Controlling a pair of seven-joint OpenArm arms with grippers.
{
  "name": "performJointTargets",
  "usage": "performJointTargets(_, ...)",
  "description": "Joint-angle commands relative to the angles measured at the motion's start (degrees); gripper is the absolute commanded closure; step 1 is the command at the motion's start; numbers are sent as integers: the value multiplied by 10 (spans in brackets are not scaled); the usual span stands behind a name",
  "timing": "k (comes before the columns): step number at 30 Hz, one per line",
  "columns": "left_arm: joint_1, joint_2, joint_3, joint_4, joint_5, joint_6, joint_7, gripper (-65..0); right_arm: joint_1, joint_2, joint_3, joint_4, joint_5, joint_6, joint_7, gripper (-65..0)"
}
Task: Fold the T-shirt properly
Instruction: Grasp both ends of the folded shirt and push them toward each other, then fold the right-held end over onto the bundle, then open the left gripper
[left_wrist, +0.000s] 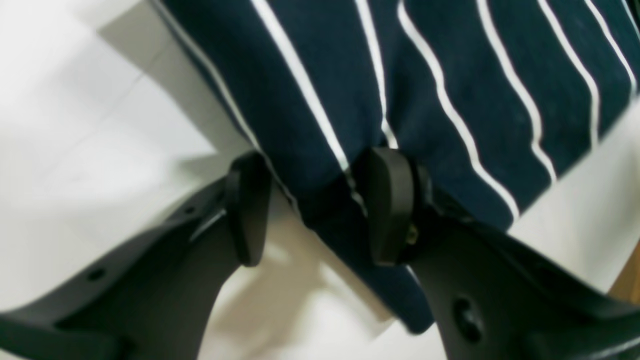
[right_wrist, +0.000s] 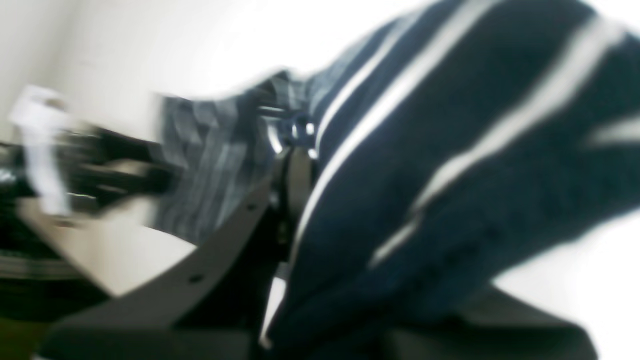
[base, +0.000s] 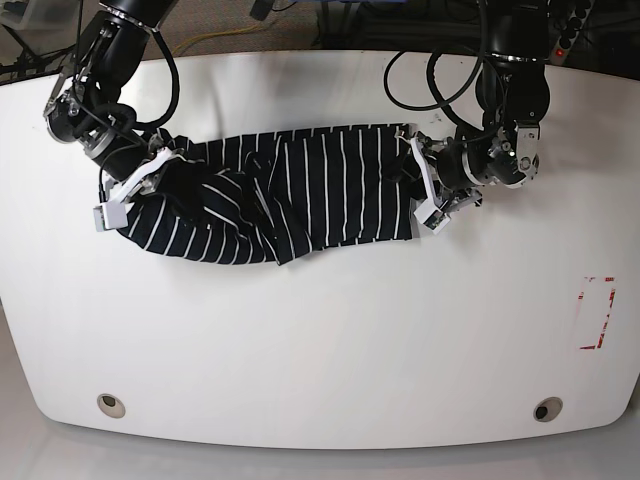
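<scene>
Nearest the base camera, the white table (base: 320, 350) is bare along its front rim, with a round fitting (base: 111, 405) near one front corner and another (base: 546, 409) near the other. A red-outlined mark (base: 597, 313) lies on the tabletop, well apart from and nearer the camera than the left gripper (base: 425, 188).

Farther back, the T-shirt (base: 290, 195) lies bunched lengthwise between the two grippers, dark navy with thin white stripes, its cloth rumpled and folded over itself towards the right gripper (base: 135, 185).

The left gripper is at one end of the shirt. In its wrist view its black pads (left_wrist: 390, 205) stand partly apart with an edge of the striped cloth (left_wrist: 400, 95) running between them; both pads touch the fabric. The jaws are clamped on the shirt.

The right gripper is at the opposite end. Its wrist view is blurred, but the fingers (right_wrist: 295, 180) appear pressed together with the striped cloth (right_wrist: 450, 165) draped right against them, so it is closed on the T-shirt.

Behind both arms, cables (base: 440, 70) loop over the table's far edge.
</scene>
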Motion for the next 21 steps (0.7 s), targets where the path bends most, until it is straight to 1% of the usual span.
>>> performJointTargets(1, -3, -2, -1, 7, 1, 2, 1, -281, 9, 8, -10, 15, 58, 3, 13, 0)
performJointTargets(4, -2, -1, 1, 4, 1, 2, 1, -281, 10, 4, -35, 17, 69, 6, 13, 0)
performJointTargets(6, -2, 9, 1, 3, 1, 2, 1, -281, 21, -7, -79, 17, 68, 6, 13, 0)
performJointTargets(8, -2, 14, 1, 4, 1, 2, 1, -281, 32, -9, -110, 13, 57, 6, 13, 0)
performJointTargets(11, -2, 14, 1, 4, 1, 2, 1, -281, 45, -17, -153, 13, 18, 6, 16, 0)
performJointTargets(15, -2, 14, 1, 4, 1, 2, 1, -281, 57, -42, -187, 14, -28, 6, 17, 0)
performJointTargets(19, -2, 15, 1, 4, 1, 2, 1, -281, 80, -53, -238, 2, -95, 6, 17, 0)
performJointTargets(21, -2, 15, 1, 4, 1, 2, 1, -281, 95, -58, -270, -10, -135, 5, 28, 0)
